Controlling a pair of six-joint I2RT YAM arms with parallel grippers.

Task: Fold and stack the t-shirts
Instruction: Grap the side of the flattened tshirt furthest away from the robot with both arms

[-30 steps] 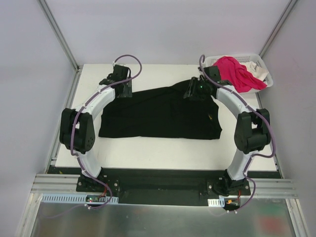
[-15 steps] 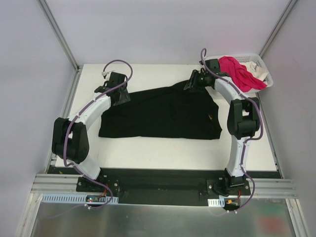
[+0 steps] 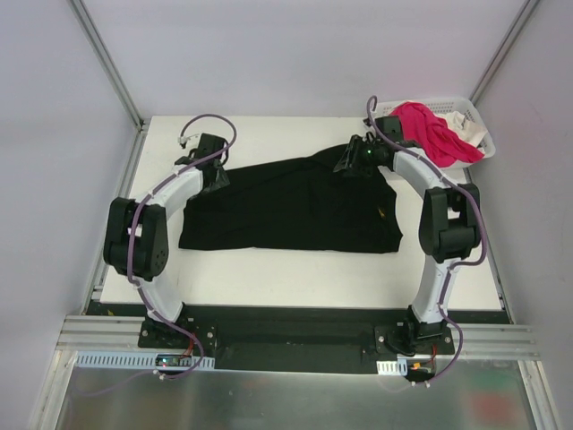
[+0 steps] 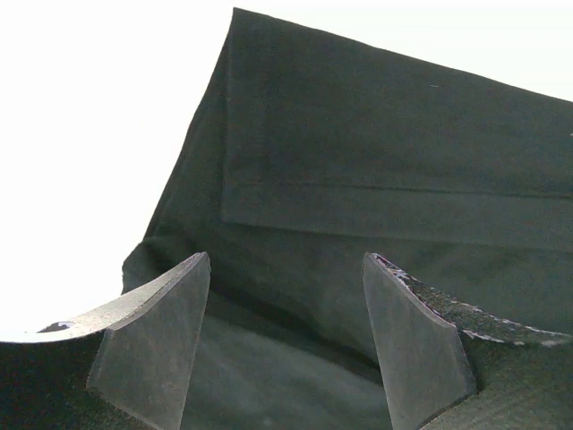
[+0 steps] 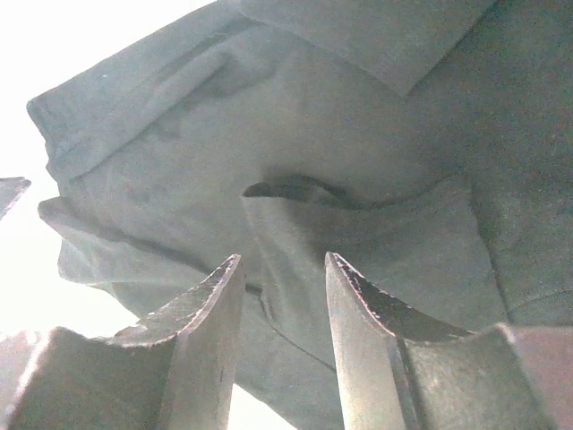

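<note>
Tool left [image 4: 285,262]: jaws wide, empty | tool right [image 5: 284,260]: jaws parted, empty | black t-shirt [image 3: 295,206]: soft, creased

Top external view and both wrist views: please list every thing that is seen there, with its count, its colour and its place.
black cloth t-shirt: one, black, spread flat on the middle of the table
bright pink cloth t-shirt: one, pink, heaped in the basket
white cloth t-shirt: one, white, in the basket beside the pink one
white plastic lattice basket: one, white, far right corner
flat table top: one, white, under everything
left hand: one, dark, open, at the black shirt's far left edge
right hand: one, dark, open, at its far right edge
</note>
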